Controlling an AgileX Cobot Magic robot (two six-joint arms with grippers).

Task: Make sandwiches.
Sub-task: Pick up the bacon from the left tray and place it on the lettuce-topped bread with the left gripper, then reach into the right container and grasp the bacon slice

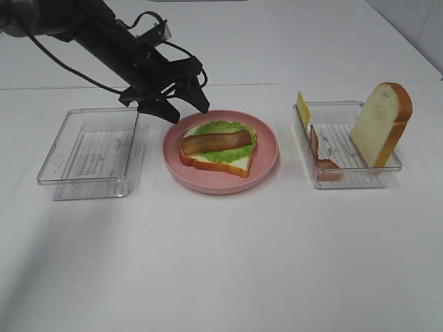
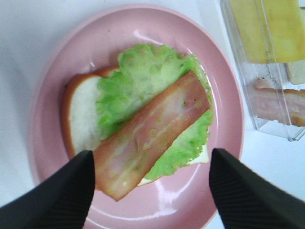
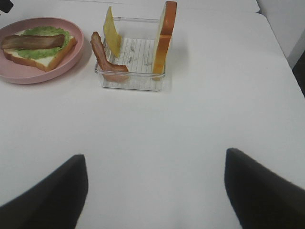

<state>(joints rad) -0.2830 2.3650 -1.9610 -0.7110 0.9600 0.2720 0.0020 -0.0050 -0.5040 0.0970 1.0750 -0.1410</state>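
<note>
On the pink plate [image 1: 266,155] lies a bread slice [image 1: 232,164] topped with ruffled green lettuce [image 1: 221,129] and a brown bacon strip [image 1: 216,142]. My left gripper [image 1: 185,111] hovers over the plate's back left rim, open, holding nothing. In the left wrist view its fingers [image 2: 71,191] stand wide on either side of the bacon [image 2: 157,129], above it. A second bread slice [image 1: 381,124] stands upright in the right tray [image 1: 346,181], with yellow cheese [image 1: 303,108] and another bacon strip [image 1: 320,155]. My right gripper [image 3: 155,162] is open over bare table, well short of that tray [image 3: 133,81].
An empty clear tray [image 1: 90,149] sits left of the plate. The right arm does not show in the exterior high view. The white table reaches past a seam at the back.
</note>
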